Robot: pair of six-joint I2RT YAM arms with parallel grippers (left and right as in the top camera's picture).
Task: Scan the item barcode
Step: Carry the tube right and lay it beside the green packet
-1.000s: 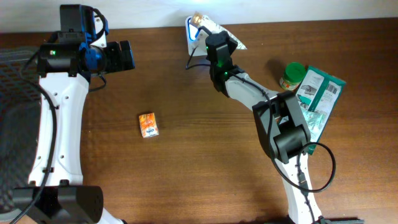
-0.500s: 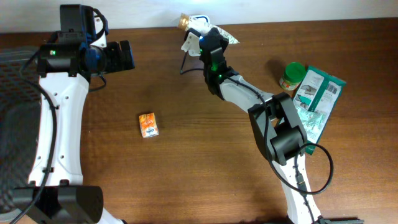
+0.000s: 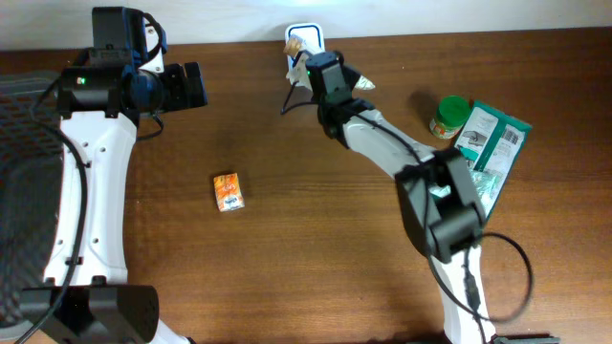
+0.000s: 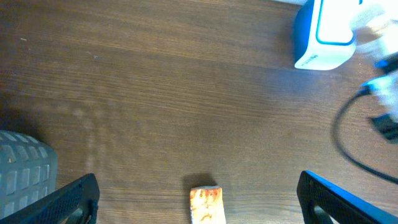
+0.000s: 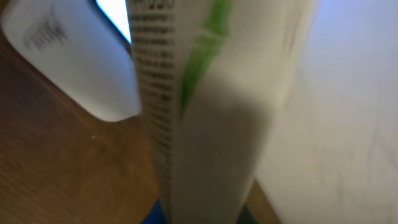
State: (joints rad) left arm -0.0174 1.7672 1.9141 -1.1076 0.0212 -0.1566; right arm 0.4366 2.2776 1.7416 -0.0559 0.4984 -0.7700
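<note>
The packet [image 5: 205, 124] is clamped in the closed right gripper [image 3: 320, 65], held just beside the scanner [image 3: 304, 38] at the counter's [image 3: 316, 248] far edge. The scanning step seems underway; next, turn the barcode toward the scanner window. The left gripper [image 4: 199, 205] hangs open, empty.

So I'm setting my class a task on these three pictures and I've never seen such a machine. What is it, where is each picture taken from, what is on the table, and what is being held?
Two white robot arms stand at a brown wooden table. One picture looks down from above; the other two come from cameras on the arms' wrists.

The right hand is shut on a white packet with green print, holding it at the blue and white scanner by the table's far edge. The left hand is open and holds nothing.

On the table lie a small orange box, a green-lidded jar and green and white packets.
</note>
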